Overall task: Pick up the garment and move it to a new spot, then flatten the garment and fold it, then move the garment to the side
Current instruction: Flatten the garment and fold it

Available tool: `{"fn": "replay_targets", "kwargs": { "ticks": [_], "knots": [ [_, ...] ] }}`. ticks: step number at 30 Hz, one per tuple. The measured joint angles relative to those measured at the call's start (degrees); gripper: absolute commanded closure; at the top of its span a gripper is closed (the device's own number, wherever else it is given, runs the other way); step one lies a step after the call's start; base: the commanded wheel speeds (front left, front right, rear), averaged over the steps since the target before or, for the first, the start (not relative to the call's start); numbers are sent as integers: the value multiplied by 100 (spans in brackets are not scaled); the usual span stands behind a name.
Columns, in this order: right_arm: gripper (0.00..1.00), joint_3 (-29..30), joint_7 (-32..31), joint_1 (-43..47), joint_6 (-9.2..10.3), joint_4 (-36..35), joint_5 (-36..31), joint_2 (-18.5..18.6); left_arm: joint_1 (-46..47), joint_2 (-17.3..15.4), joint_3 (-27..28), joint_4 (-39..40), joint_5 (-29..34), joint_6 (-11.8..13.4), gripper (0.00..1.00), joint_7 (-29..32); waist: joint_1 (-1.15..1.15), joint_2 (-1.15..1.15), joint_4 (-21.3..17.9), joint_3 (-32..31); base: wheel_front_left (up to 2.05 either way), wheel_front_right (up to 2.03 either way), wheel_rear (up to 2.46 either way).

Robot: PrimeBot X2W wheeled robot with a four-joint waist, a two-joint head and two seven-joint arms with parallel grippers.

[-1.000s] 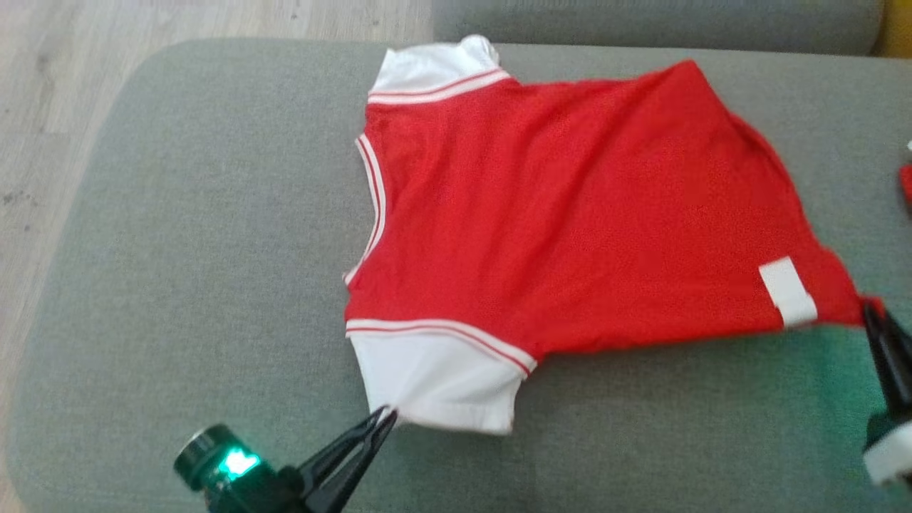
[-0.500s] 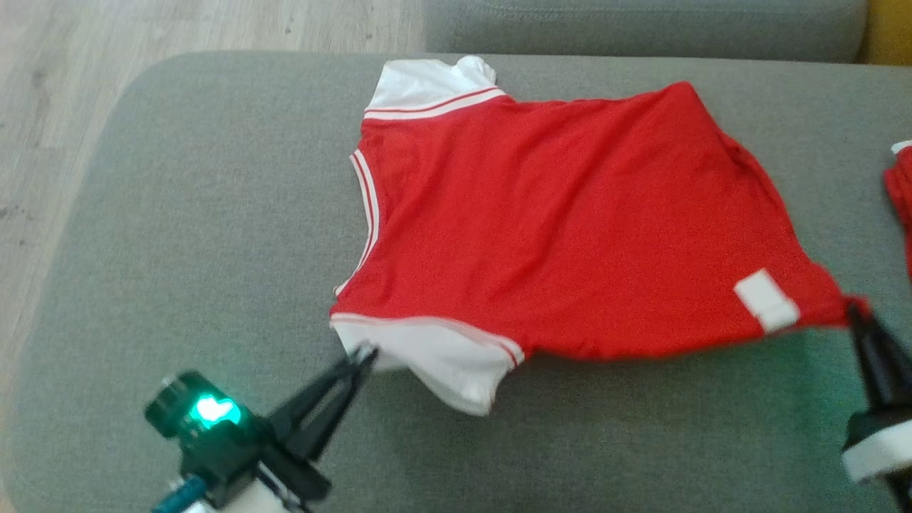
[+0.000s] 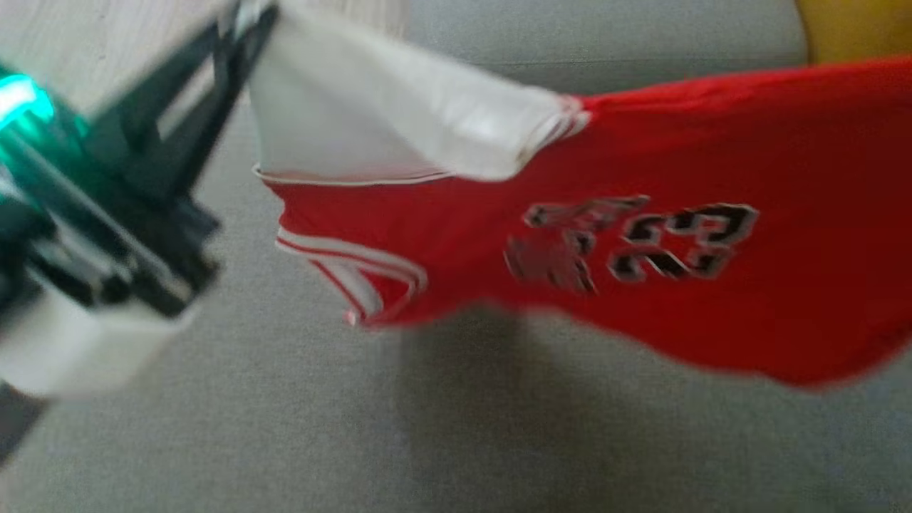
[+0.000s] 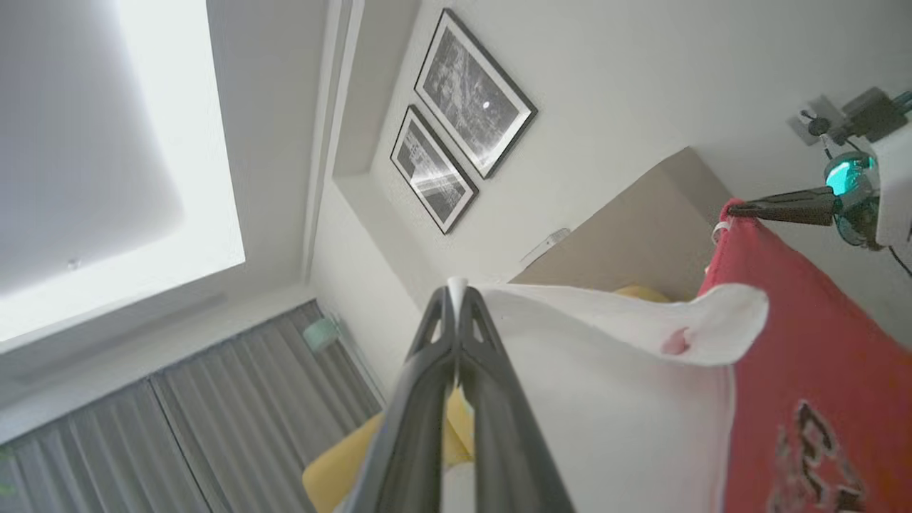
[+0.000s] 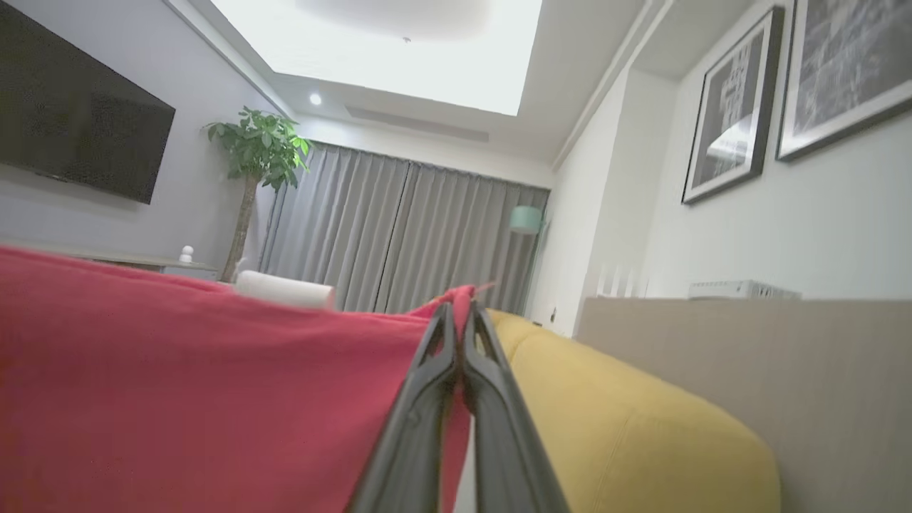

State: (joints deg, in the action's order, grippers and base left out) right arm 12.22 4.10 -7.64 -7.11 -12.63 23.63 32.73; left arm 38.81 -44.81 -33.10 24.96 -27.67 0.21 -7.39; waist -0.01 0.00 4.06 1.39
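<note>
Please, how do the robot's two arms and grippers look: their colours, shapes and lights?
Both the left gripper and right gripper have two long, dark, tapering fingers with cut-outs near the tips. Each black wrist carries a teal-green light, then a white forearm casing. A thin dark cable runs by the right wrist.

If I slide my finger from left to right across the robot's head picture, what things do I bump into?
Left hand → white sleeve → black number on the red shirt → yellow cushion.
</note>
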Motion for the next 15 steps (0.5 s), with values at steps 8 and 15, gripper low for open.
{"fn": "replay_targets", "kwargs": {
  "ticks": [8,15],
  "knots": [
    [100,-625,-650,-1441,0,854,174,517,1922,644,-649,-1633,145,-656,100,625,1,0,-22,490,0,0,0],
    [100,-1874,-733,-2714,0,2352,392,605,2861,1605,-1572,-3893,203,-781,100,437,3,0,4,1474,0,0,0]
  ]
}}
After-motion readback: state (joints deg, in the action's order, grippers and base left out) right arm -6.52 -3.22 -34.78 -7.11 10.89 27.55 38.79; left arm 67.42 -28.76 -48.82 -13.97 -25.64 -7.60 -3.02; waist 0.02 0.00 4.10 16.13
